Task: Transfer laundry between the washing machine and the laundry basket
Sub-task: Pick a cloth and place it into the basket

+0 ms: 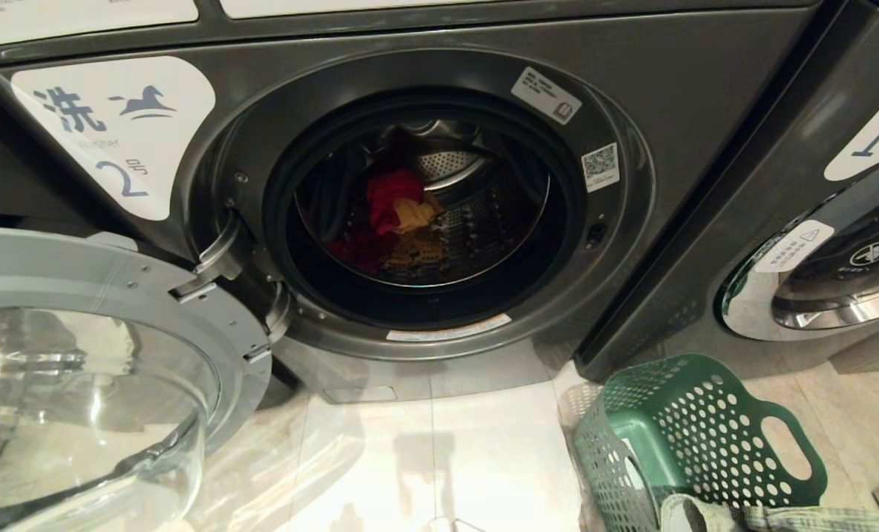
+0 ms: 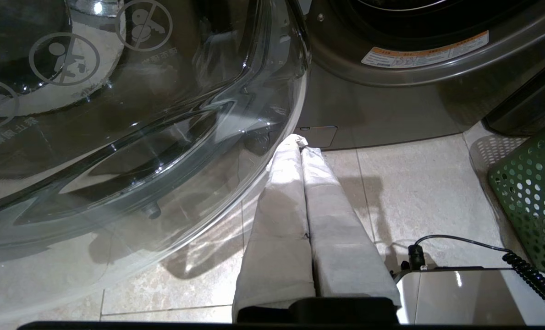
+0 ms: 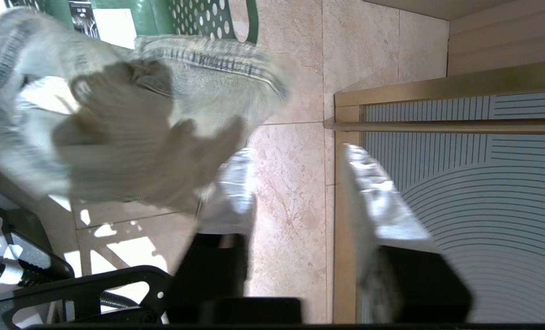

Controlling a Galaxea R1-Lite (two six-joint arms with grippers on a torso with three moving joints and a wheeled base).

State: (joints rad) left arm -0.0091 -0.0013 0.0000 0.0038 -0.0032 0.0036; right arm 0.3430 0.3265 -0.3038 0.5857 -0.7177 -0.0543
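The washing machine marked 2 stands with its glass door swung open to the left. Red and mustard-yellow laundry lies inside the drum. On the floor at the lower right sits the green laundry basket, with a pale checked garment at its near edge. In the right wrist view my right gripper is open above the floor tiles with nothing between its fingers. The pale garment hangs blurred beside one finger, in front of the basket. My left gripper is shut and empty, low beside the door.
A like machine marked 1 stands to the right, close behind the basket. The open door juts out over the floor on the left. A wood-framed striped panel is beside my right gripper. Part of my base and a coiled cable are near the left gripper.
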